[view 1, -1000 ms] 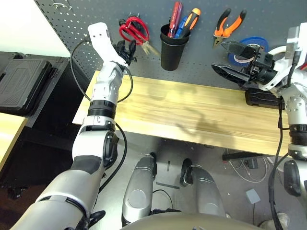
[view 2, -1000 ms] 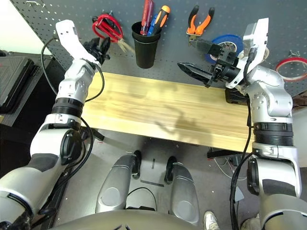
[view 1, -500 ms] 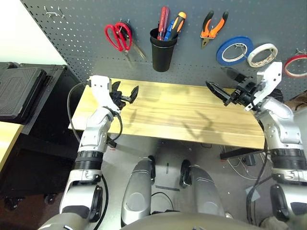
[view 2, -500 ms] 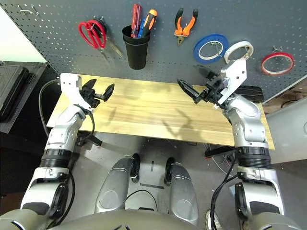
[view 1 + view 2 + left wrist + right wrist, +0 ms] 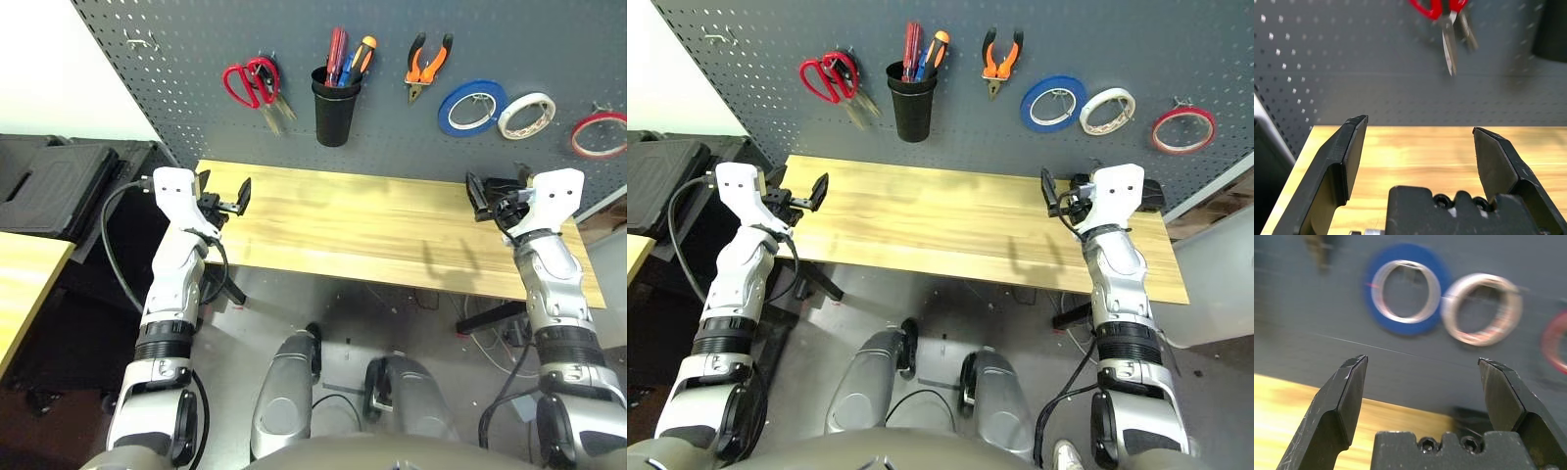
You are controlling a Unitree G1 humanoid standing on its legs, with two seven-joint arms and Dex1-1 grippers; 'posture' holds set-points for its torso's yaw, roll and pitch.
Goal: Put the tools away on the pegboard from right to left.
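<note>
The dark grey pegboard (image 5: 392,147) carries the tools: red-handled scissors (image 5: 257,86) on a hook at the left, and a red-handled screwdriver (image 5: 335,49) standing in the black cup (image 5: 333,108). Right of them hang orange-and-black pliers (image 5: 421,73) and, at the far right, a thin red tape ring (image 5: 1157,130). My left gripper (image 5: 223,191) hovers open and empty over the bench's left end, pointing at the scissors (image 5: 1442,7). My right gripper (image 5: 495,186) is open and empty over the right end, facing the tape rolls.
A blue tape roll (image 5: 1400,328) and a white one (image 5: 1480,339) hang between the pliers and the red ring. An orange-and-black screwdriver (image 5: 362,54) shares the cup. The wooden bench top (image 5: 372,220) lies below; black cases (image 5: 59,181) sit left of it.
Both arms have drawn back and down from the pegboard to the bench's two ends. The left gripper has left the red scissors hanging on their hook. The head camera shifted too.
</note>
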